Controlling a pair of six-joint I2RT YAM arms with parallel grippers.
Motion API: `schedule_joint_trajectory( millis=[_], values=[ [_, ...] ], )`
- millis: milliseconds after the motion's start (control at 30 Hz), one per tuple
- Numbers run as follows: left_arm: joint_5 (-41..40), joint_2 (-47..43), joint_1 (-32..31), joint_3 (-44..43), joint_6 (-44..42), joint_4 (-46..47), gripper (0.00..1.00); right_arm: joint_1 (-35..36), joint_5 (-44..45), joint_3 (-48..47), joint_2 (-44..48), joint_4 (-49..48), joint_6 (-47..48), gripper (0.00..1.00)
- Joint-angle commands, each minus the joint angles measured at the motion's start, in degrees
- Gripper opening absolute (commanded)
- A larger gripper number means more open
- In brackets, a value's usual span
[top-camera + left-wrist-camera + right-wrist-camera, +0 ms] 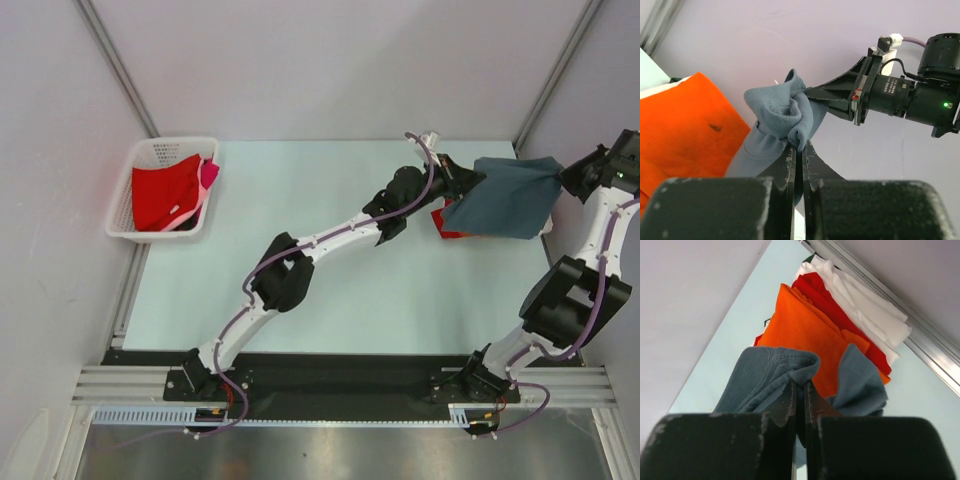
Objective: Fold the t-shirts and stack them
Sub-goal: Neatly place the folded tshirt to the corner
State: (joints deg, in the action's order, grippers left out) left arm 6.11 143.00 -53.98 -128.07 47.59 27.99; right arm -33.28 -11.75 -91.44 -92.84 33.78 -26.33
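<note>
Slate-grey t-shirt (pixel 505 195) | left jaws: clamped on it | right jaws: likewise

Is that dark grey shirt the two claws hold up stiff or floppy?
Probably floppy: the dark slate-grey cloth t-shirt sags between the left gripper and right gripper. Likely light, since thin pinches of bunched fabric hold it up. Pushed, it would probably crumple, not slide.

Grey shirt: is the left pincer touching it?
Touching. Left wrist view: the left pincer is shut on a bunched corner of the grey shirt.
</note>
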Motion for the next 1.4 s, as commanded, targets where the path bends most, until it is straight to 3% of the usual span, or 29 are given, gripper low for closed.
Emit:
schedule_joint_trajectory(
  millis=[0, 133, 467, 700, 900, 967, 1100, 1167, 1200, 1233, 1267, 1300, 1367],
  values=[
    [-3.12, 2.72, 0.80, -4.98, 2.68, 2.86, 0.00, -0.30, -0.55, -4.97, -1.99, -6.00, -0.74, 0.00],
    [-3.12, 5.45, 1.85, -7.72, 5.92, 3.30, 0.00, 0.32, -0.64, -8.30, -5.51, -5.75, -0.66, 0.00],
    [-4.00, 3.60, 2.12, -4.91, 6.37, 5.24, 0.00, 1.20, -1.00, -11.92, -7.71, -6.10, -0.74, 0.00],
    [-4.88, 8.69, 3.61, -7.98, 10.06, 6.11, 0.00, 1.81, -1.61, -12.89, -12.01, -7.32, -0.57, 0.00],
    [-11.99, 12.82, 5.02, -10.53, 10.06, 8.48, 0.00, 2.34, -2.05, -14.73, -15.62, -8.55, -1.01, 0.00],
    [-14.27, 17.37, 5.37, -15.68, 10.76, 9.01, 0.01, 2.25, -2.05, -14.82, -17.11, -9.87, -1.44, 0.00],
    [-21.12, 21.53, 5.55, -20.20, 8.40, 11.91, 0.20, 2.25, -3.45, -17.80, -21.67, -10.75, -1.27, 0.00],
    [-23.76, 21.62, 5.63, -20.11, 5.51, 11.91, 0.44, 2.25, -4.51, -18.86, -24.74, -13.29, -1.88, 0.00],
    [-25.78, 21.88, 5.90, -20.11, 5.14, 12.52, 0.58, 2.16, -5.38, -19.21, -25.89, -14.26, -2.76, 0.06],
    [-26.14, 22.32, 6.16, -21.33, 4.71, 12.79, 0.89, 2.16, -5.74, -20.00, -27.12, -16.44, -3.29, 0.18],
    [-26.15, 22.85, 6.60, -22.13, 3.57, 12.79, 0.98, 2.25, -6.09, -20.62, -28.61, -17.34, -3.73, 0.41],
    [-26.06, 22.68, 7.65, -22.22, 2.86, 13.75, 1.00, 2.51, -5.48, -22.19, -31.50, -17.17, -4.60, 0.75],
    [-23.35, 21.19, 8.97, -19.77, 1.11, 14.37, 1.00, 3.21, -6.96, -29.03, -35.11, -15.25, -3.91, 0.86]
  ],
)
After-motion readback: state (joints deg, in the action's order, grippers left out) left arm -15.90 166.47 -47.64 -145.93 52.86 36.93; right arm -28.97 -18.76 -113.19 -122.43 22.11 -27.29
